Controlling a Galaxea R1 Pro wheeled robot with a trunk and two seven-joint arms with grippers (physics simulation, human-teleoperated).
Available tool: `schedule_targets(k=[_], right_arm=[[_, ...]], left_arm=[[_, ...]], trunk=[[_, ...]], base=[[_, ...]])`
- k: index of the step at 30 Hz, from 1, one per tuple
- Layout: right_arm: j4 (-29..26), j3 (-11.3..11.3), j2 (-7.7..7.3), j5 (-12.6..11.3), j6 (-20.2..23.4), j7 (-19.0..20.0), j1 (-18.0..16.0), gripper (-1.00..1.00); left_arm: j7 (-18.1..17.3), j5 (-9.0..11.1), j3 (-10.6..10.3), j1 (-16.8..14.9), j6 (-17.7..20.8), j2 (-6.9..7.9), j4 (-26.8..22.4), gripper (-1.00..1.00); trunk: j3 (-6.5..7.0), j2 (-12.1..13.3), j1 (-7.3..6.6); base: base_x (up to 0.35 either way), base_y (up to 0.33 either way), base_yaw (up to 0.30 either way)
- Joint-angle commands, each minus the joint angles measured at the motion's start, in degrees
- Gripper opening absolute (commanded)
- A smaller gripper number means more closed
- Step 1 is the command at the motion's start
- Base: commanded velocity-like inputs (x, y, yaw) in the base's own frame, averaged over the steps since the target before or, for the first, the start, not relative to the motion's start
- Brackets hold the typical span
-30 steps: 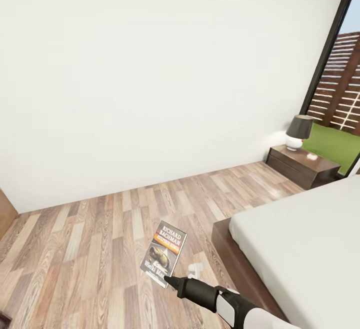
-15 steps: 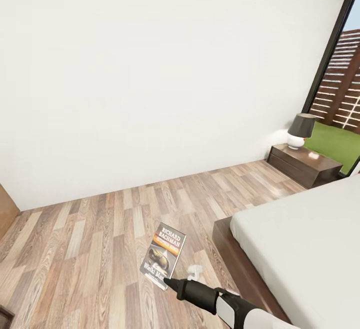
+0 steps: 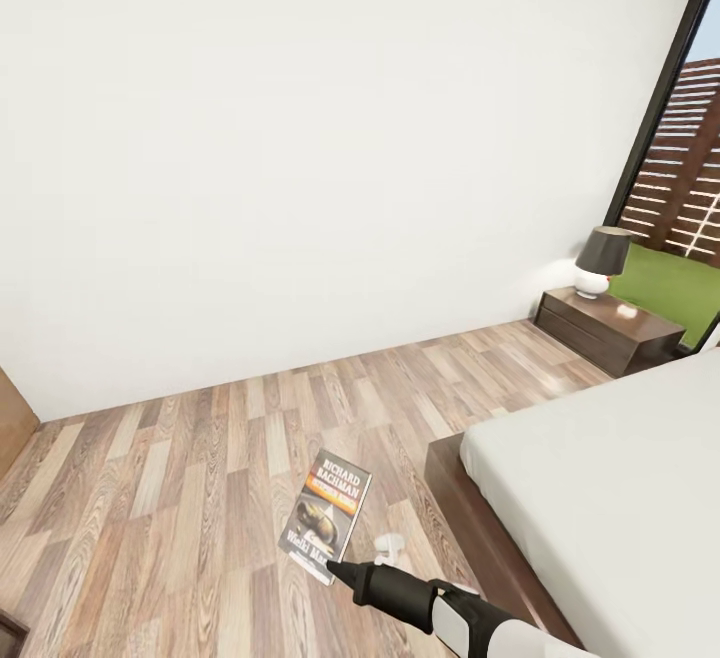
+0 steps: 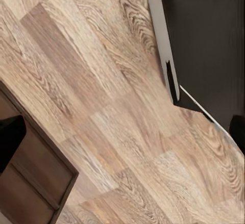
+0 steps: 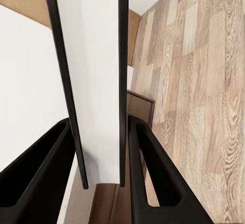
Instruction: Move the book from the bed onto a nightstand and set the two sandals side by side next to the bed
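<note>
Bed (image 3: 600,478) fills the right of the head view, with the nightstand (image 3: 606,330) past its far corner by the window, well ahead and right. Right gripper (image 3: 338,570) is clamped on the book (image 3: 325,515), held over the floor, long axis pointing away from the robot. Left gripper: can't tell its opening.

The right arm reaches in from the lower right of the head view, white forearm and black wrist angled up and to the left. The right gripper (image 3: 333,567) pinches the lower edge of the book (image 3: 326,515). In the right wrist view its 2 black fingers (image 5: 46,180) clamp the book (image 5: 92,71) edge-on.
</note>
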Motion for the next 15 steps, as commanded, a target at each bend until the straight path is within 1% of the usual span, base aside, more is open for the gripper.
schedule_targets(k=[1, 2, 4, 7, 11, 15], right_arm=[[0.25, 0.02, 0.0, -0.14, -0.21, 0.03, -0.05, -1.0], [0.72, 0.05, 0.0, -0.11, -0.2, -0.06, -0.05, -1.0], [1.15, 0.23, 0.0, 0.04, -0.18, -0.12, -0.05, -1.0], [1.53, 0.61, 0.0, 1.46, -0.14, -0.19, -0.05, -1.0], [1.9, 0.88, 0.0, 4.75, 0.01, -0.27, -0.05, -1.0], [2.09, 0.96, 0.0, 6.65, 0.15, -0.3, -0.05, -1.0]], left_arm=[[0.24, 0.0, -0.45, -0.38, -0.02, -0.24, -0.14, 1.0], [0.12, 0.01, -0.44, -1.31, 0.06, -0.61, -0.21, 1.0], [0.04, 0.03, -0.41, -2.4, 0.16, -0.86, -0.24, 1.0], [-0.02, 0.54, -0.37, -4.15, 0.31, -1.09, -0.26, 1.0], [-0.07, 3.11, -0.42, -6.32, 0.78, -1.66, -0.3, 1.0], [-0.07, 5.85, -0.51, -8.28, 2.38, -2.17, -0.29, 1.0]], trunk=[[-0.11, -0.11, 0.03], [-0.11, -0.11, 0.03], [-0.11, -0.11, 0.03], [-0.11, -0.11, 0.03], [-0.11, -0.11, 0.03], [-0.11, -0.11, 0.03]], base=[[0.0, 0.0, 0.0], [0.0, 0.0, 0.0], [0.0, 0.0, 0.0], [0.0, 0.0, 0.0], [0.0, 0.0, 0.0], [0.0, 0.0, 0.0]])
